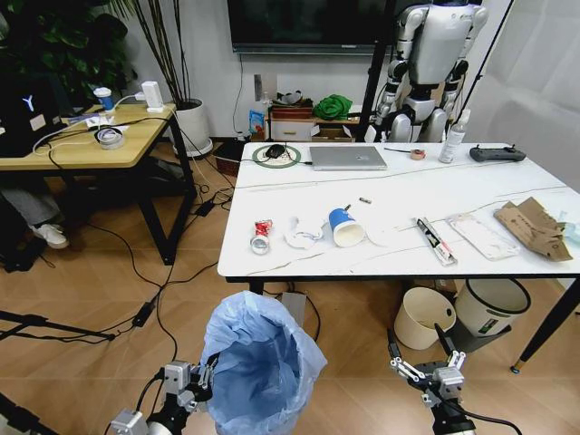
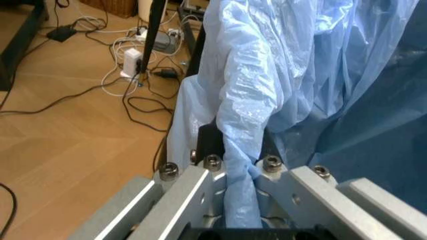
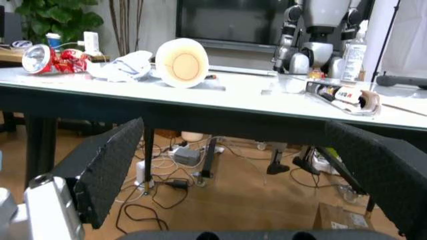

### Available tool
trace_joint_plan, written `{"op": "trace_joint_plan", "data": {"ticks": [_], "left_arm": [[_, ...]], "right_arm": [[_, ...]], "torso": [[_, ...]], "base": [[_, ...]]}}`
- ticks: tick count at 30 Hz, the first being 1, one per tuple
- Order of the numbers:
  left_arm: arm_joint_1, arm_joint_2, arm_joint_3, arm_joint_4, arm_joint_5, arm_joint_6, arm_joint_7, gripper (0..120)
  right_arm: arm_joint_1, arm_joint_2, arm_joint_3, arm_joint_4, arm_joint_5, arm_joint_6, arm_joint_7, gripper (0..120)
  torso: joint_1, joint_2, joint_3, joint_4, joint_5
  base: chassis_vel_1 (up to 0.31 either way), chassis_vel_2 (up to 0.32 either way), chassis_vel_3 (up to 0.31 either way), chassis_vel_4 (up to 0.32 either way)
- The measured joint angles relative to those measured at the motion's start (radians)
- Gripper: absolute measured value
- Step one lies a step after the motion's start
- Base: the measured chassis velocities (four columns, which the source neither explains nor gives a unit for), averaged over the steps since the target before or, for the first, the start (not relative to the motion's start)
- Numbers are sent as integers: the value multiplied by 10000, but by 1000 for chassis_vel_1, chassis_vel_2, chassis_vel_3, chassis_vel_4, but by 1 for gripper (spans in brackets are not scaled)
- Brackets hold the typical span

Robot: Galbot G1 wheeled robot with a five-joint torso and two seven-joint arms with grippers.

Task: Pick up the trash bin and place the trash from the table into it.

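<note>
The trash bin (image 1: 263, 362), lined with a crinkled light-blue bag, hangs low in front of the table (image 1: 399, 195). My left gripper (image 1: 195, 385) is shut on its bag-covered rim; the left wrist view shows the left gripper (image 2: 240, 200) pinching a fold of the blue bag (image 2: 267, 75). Trash lies on the table: a crushed red can (image 1: 261, 237), a white wrapper (image 1: 304, 233), a blue paper cup (image 1: 345, 227), clear packaging (image 1: 483, 236) and brown cardboard (image 1: 533, 227). My right gripper (image 1: 433, 362) is open below the table edge. From the right gripper (image 3: 243, 175) I see the can (image 3: 50, 57), wrapper (image 3: 127, 66) and cup (image 3: 180, 62).
A silver laptop (image 1: 347, 158) and a black controller (image 1: 497, 154) sit at the table's back. A cream bin (image 1: 423, 317) and a white bin with black rim (image 1: 492, 306) stand under the table at the right. A wooden desk (image 1: 82, 145) is at the left; cables cross the floor.
</note>
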Motion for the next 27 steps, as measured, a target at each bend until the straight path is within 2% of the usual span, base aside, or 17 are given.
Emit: {"op": "trace_joint_plan", "data": {"ticks": [3,6,18,27], "left_arm": [[5,0,2,-12,5,-25,-13,0],[29,58,32,-110,70,-31,-66,0],[-30,109,90,-72,91,-170,-150,0],[-83,150,172,-34,68,-252,-190,0]], "right_arm": [[-6,0,3,6,2,-1,-1,100],[-28,0,-17,18,2,-2,-6,100],[-48,0,-14,82,-3,-41,-8,100],[-55,0,-11,128,-8,-93,-7,100]], "torso": [[46,103,57,0,0],[187,410,221,0,0],[411,912,498,0,0],[655,1454,795,0,0]], "base": [[0,0,0,0],[0,0,0,0],[0,0,0,0],[0,0,0,0]]}}
